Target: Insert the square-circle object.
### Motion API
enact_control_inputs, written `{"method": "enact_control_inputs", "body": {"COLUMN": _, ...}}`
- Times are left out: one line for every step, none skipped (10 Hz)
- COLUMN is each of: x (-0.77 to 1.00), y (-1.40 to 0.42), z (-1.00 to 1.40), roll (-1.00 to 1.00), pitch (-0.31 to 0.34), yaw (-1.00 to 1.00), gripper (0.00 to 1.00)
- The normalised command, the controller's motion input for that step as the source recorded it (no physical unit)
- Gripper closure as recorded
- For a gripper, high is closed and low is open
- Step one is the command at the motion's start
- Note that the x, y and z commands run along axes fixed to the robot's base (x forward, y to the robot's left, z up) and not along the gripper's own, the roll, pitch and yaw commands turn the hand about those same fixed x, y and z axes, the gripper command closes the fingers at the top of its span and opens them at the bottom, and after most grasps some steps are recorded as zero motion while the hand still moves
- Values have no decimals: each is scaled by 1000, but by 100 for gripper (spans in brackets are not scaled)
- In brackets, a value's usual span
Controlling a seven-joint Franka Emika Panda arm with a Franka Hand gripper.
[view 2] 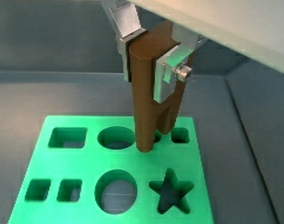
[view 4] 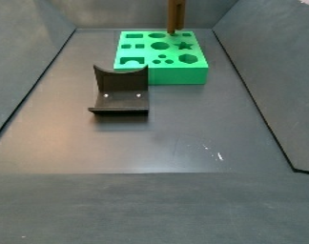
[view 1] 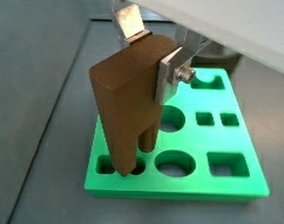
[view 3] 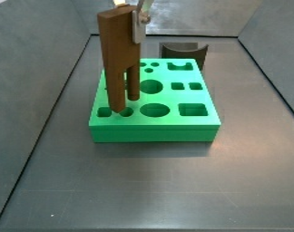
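Observation:
The square-circle object (view 1: 124, 92) is a tall brown piece with two long prongs. It hangs upright over the green block (view 1: 232, 185). My gripper (view 1: 152, 54) is shut on its flat upper body, with one silver finger (view 1: 170, 72) on each side. It also shows in the wrist view (view 2: 147, 87) and in both side views (view 3: 118, 54) (view 4: 176, 13). The prong tips hang just above the block's top face at the holes near one corner (view 3: 113, 112). The gripper (view 2: 149, 54) (view 3: 140, 16) stands above the block (view 2: 80, 166) (view 3: 156, 131) (view 4: 183, 69).
The green block has several holes: round (view 1: 173, 163), square (view 1: 228, 164), oval (view 2: 114, 192) and star (view 2: 169, 193). The dark fixture (view 4: 119, 91) stands on the grey floor beside the block, and also shows in the side view (view 3: 182, 51). Grey walls slope up around the floor.

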Motion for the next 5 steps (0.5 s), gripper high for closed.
{"method": "enact_control_inputs", "body": {"x": 0, "y": -9, "z": -203, "roll": 16, "pitch": 0, "yaw": -1000, "gripper": 100}}
{"method": "enact_control_inputs", "body": {"x": 0, "y": -9, "z": -186, "roll": 13, "pitch": 0, "yaw": -1000, "gripper": 100}}
{"method": "enact_control_inputs", "body": {"x": 0, "y": -29, "z": -14, "roll": 0, "pitch": 0, "yaw": -1000, "gripper": 100}}
{"method": "enact_control_inputs", "body": {"x": 0, "y": -63, "z": 0, "roll": 0, "pitch": 0, "yaw": -1000, "gripper": 100}}
{"method": "enact_control_inputs", "body": {"x": 0, "y": -94, "z": 71, "roll": 0, "pitch": 0, "yaw": -1000, "gripper": 100}}
